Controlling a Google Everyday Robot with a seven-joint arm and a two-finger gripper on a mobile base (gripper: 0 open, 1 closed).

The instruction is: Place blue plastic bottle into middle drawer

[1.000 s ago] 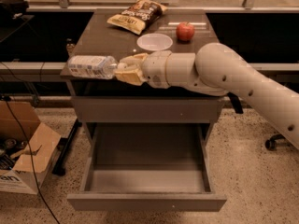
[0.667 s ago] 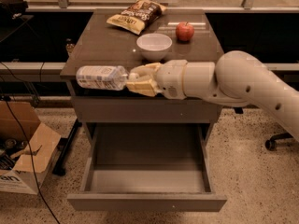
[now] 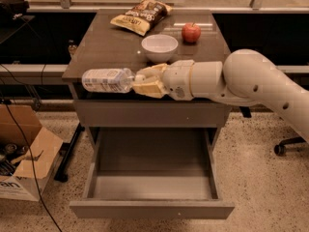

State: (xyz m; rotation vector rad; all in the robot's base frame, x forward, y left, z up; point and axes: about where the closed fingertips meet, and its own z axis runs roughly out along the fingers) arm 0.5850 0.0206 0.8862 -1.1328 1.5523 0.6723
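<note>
1. While the middle drawer stands pulled out with a bare grey inside, a cardboard box sits on the floor to the drawer's left, well apart from it and no part of the job.
2. The blue plastic bottle hangs in the air high above the drawer's left half, level with the front edge of the counter. It lies on its side with its long axis running left to right, parallel to the drawer's front panel. Its base is above the drawer's left wall and its capped end points toward the drawer's middle.
3. The tool is above the drawer's middle, closed on the bottle's capped end. The whole body of the bottle therefore sticks out to the tool's left.
4. The coming move seems to turn on that sideways offset. A straight drop would likely bring the bottle's base close to the drawer's left wall. A small shift toward the drawer's right before lowering should land the full length between the walls. Whether the bottle is already forward over the opening, or further back over the flat drawer front, cannot be told.
5. Behind and above the drawer, on the counter, a white bowl and an apple rest untouched.
</note>
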